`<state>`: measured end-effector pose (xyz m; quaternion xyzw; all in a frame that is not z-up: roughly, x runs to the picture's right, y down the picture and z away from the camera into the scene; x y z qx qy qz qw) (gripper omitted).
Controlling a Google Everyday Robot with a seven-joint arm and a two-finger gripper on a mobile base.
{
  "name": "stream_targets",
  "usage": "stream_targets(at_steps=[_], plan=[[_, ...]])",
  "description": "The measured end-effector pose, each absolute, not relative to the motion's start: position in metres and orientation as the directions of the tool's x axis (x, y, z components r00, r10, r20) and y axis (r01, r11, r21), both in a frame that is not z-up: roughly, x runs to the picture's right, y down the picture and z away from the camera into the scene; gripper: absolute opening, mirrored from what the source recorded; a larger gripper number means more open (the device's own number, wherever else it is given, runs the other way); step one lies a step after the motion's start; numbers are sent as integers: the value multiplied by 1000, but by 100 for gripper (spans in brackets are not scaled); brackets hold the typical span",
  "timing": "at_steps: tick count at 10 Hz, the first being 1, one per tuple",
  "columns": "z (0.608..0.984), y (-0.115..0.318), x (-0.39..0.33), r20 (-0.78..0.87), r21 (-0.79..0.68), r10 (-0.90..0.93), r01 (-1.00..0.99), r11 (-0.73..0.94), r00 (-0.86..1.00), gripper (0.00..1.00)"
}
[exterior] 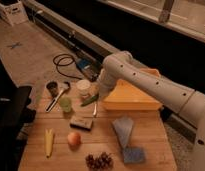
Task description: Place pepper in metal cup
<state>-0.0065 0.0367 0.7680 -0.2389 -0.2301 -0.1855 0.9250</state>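
The pepper (88, 101) is a slender dark-green piece held in my gripper (94, 100), well above the table, right in front of the white cup (84, 88). The gripper is shut on it, and the white arm (141, 80) reaches in from the right. The metal cup (52, 88) is a small dark grey cylinder at the back left of the wooden table (26, 150). It stands upright, to the left of the pepper and apart from the gripper.
A translucent green cup (65, 104) stands left of the pepper, with a utensil (57, 98) beside it. An orange tray (128, 97) is at the back right. A brown block (81, 122), a long yellow item (48, 141), an orange fruit (73, 138), grapes (98, 161) and blue cloths (123, 129) lie nearer the front.
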Motion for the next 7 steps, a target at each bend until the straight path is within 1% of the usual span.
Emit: stream_targets(at_steps=[2, 4, 7], plan=[[769, 30, -7, 501, -330, -256, 456, 826, 826, 0], [770, 20, -29, 508, -290, -295, 483, 826, 809, 0], [776, -1, -91, 528, -219, -365, 538, 814, 767, 0]])
